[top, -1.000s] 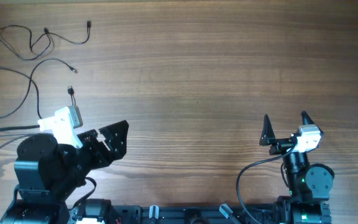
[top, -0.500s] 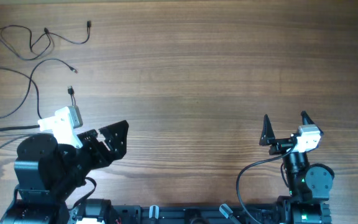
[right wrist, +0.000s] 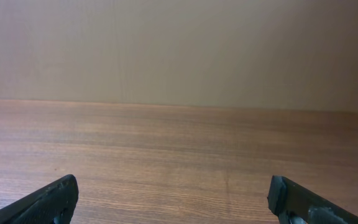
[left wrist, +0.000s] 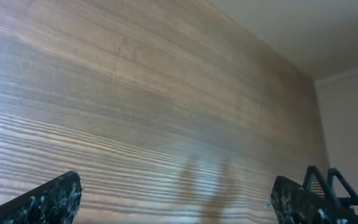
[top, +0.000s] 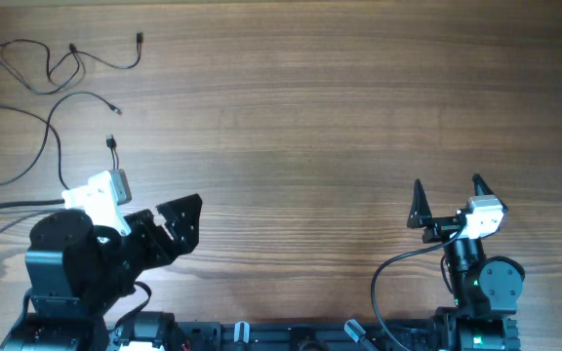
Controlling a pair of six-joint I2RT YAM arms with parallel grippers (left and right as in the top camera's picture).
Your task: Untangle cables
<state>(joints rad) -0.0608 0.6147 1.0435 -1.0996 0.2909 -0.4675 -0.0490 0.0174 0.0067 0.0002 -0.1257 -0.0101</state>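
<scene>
**Left jaws:** released and empty. The two dark fingers (left wrist: 51, 198) sit wide apart at the lower corners of the left wrist view, with only bare counter (left wrist: 166, 93) between them.

**Right jaws:** likewise released and empty, spread wide at the lower right of the overhead frame.

Both sets sit in the lower half, only the right one well apart from the cables (top: 51, 119), which lie in the upper left of the overhead frame. Three thin black cords are visible:
- an upper one that seems to cross itself in a small loop near its middle;
- a long one curving off the left edge;
- a short stretch ending in a plug (top: 111, 143), just beside the white camera housing of the left arm (top: 61, 258), which hides part of it.

Two cords visibly cross at the left, so the separation does not appear done. What may also remain is the upper cord's own loop, which is too small to judge.
</scene>
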